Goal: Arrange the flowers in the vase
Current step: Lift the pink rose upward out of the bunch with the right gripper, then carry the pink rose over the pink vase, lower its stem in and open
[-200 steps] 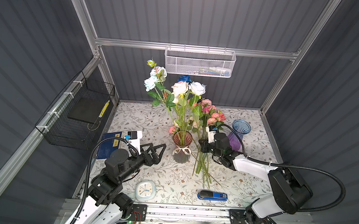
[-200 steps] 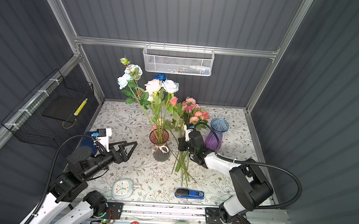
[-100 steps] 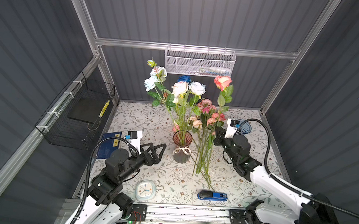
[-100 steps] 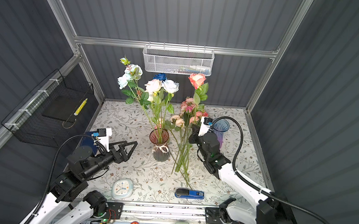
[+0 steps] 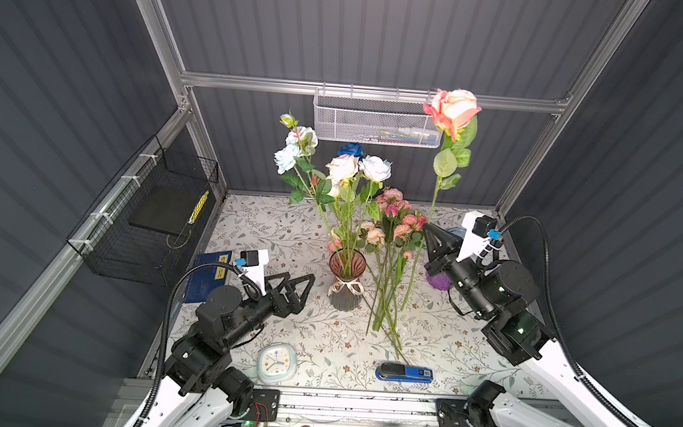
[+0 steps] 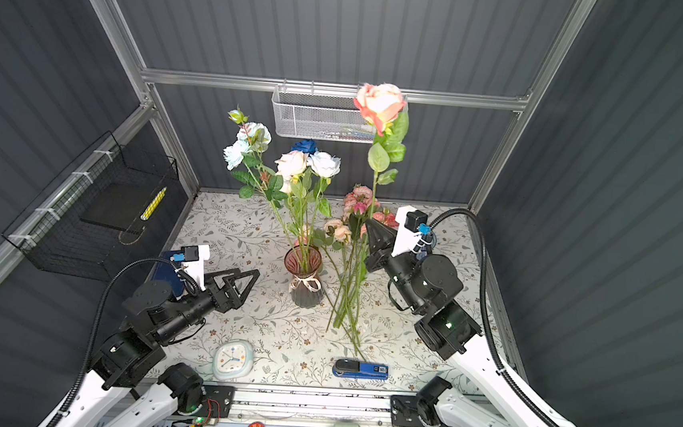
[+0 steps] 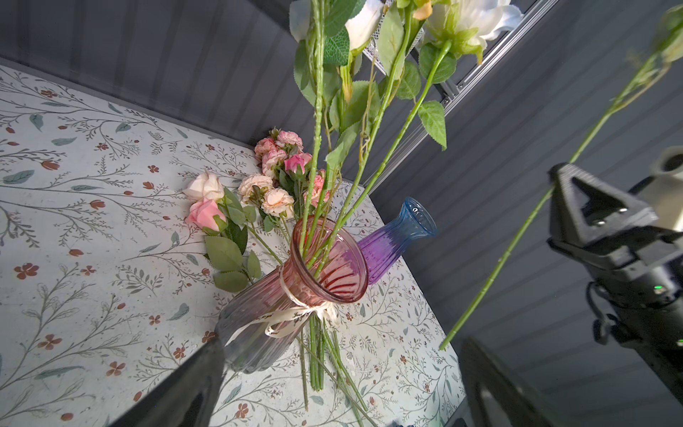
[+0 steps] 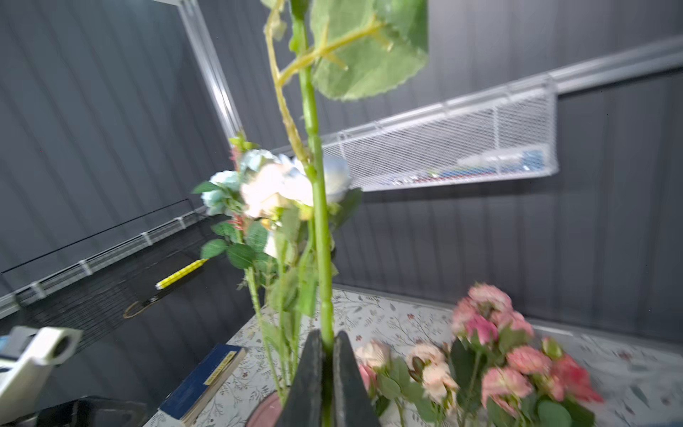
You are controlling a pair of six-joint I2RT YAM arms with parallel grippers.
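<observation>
Lifted higher: peach-pink long-stemmed rose (image 5: 445, 163), upright, bloom far above right gripper (image 5: 429, 232), jaws clamped mid-stem. Light, top-heavy, likely pivots; grip below leaves. Left gripper (image 5: 300, 283) wide open, pink ribbed glass vase (image 5: 344, 283) ahead of its jaws.

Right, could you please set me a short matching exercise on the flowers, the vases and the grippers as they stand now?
1. peach rose
2. red-tinted vase
3. purple-blue vase
4. left gripper

A. open, holding nothing
B. holds several stems
C. holds no stems
D. stem clamped in the right gripper

Pairs: 1-D, 2-B, 3-C, 4-A
</observation>
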